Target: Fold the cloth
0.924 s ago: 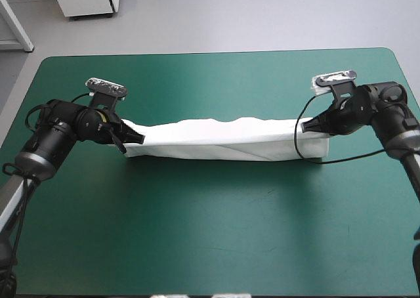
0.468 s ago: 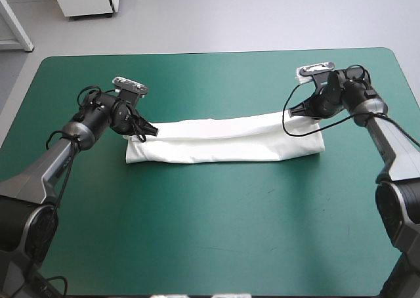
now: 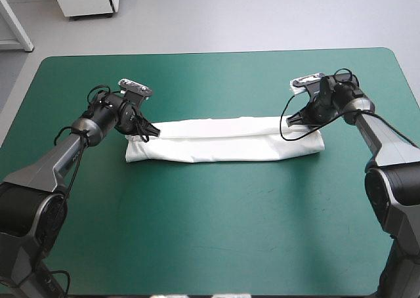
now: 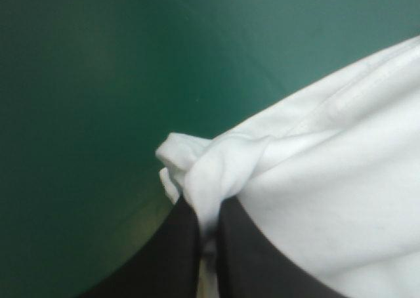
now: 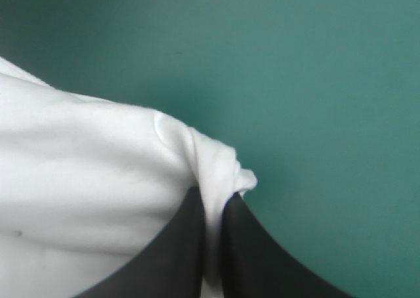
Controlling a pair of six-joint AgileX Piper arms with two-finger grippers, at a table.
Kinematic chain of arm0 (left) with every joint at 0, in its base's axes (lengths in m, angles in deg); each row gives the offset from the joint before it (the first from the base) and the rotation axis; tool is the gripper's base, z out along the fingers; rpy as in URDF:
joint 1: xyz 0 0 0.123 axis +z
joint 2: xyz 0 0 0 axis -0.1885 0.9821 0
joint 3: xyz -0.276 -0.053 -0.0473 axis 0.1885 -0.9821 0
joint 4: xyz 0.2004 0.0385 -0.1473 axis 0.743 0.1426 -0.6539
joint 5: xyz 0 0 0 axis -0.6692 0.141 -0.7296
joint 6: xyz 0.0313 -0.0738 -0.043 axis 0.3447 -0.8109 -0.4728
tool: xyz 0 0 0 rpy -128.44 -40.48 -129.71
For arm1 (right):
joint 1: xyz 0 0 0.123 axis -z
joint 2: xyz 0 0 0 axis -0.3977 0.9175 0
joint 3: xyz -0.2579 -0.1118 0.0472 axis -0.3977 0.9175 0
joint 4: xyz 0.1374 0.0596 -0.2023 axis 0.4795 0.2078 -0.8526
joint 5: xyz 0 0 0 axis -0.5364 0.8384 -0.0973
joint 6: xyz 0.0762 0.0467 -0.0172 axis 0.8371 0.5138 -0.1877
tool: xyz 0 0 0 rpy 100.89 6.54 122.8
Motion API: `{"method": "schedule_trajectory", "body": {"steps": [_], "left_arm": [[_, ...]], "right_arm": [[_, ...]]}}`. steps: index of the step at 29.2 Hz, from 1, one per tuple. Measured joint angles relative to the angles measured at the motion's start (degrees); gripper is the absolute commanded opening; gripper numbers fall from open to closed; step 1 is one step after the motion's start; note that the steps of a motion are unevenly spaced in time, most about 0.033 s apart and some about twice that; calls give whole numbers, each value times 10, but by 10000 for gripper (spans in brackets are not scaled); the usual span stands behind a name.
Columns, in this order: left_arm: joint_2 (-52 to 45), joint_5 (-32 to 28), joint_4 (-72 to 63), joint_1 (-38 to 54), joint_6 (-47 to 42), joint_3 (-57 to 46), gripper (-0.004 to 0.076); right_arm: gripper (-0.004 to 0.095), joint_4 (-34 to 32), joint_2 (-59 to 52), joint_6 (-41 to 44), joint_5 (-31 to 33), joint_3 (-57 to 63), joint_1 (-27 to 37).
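Both hands have sunk lower than just before, laying the top layer flatter. High view: the T-shirt (image 3: 223, 144) lies mid-counter (image 3: 210, 232) as a long folded band, left hand (image 3: 152, 133) at its 10 o'clock corner, right hand (image 3: 294, 119) at 2 o'clock. Left wrist view: left hand clenched on a bunched corner. Right wrist view: right hand likewise pinching cloth

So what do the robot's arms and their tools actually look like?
Two jointed arms, the left arm and the right arm, grey tubes lower down with bulky black wrist sections. Each ends in a tool, left tool and right tool, with two broad black fingers curved like fins.
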Motion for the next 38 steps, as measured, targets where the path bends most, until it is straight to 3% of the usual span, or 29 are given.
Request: {"method": "schedule_trajectory", "body": {"steps": [6, 11, 16, 20, 29, 38], "left_arm": [[-3, 79, 24, 0, 1, 27, 314], [-45, 129, 41, 0, -12, 71, 324], [-118, 146, -51, 0, 17, 107, 232], [-155, 154, -166, -14, 86, 111, -12], [-131, 137, -273, -95, 173, 111, -9], [14, 86, -341, -120, 212, 116, -9]], "right_arm": [[454, 1, -13, -5, 35, -17, 9], [481, 3, -81, -5, 54, -18, 32], [481, 4, -174, 4, 80, -18, 66], [480, 0, -233, 11, 97, -19, 77], [469, -31, -331, 52, 128, -18, 77], [469, -40, -341, 70, 131, 106, 77]]}}
